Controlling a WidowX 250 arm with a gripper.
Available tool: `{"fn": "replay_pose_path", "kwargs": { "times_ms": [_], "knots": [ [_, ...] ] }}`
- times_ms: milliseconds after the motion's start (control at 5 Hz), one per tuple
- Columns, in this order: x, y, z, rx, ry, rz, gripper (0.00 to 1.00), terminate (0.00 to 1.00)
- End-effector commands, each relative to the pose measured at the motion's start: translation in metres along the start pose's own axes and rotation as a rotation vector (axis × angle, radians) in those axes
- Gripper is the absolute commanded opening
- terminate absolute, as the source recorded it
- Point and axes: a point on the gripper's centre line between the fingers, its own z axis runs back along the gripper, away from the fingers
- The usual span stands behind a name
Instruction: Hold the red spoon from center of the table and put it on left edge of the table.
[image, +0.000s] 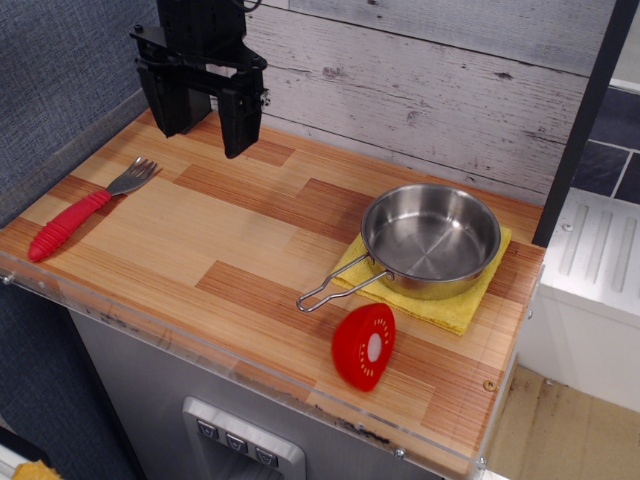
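Note:
The red spoon (88, 207) lies flat near the left edge of the wood-plank table (230, 240), its ribbed red handle toward the front left and its silver tined head toward the back. My black gripper (205, 128) hangs above the back left of the table, up and to the right of the spoon and apart from it. Its two fingers are spread and hold nothing.
A steel pan (430, 241) with a wire handle sits on a yellow cloth (440, 301) at the right. A red half-round disc (364, 345) with a white centre stands near the front edge. A dark post (183, 40) and a plank wall stand behind.

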Motion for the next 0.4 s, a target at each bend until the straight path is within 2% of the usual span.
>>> {"fn": "replay_pose_path", "kwargs": {
  "times_ms": [0,200],
  "knots": [
    [0.0041,-0.0027,0.0123,0.013,-0.086,-0.045,1.00,0.00],
    [0.0041,-0.0027,0.0123,0.013,-0.086,-0.045,1.00,1.00]
  ]
}}
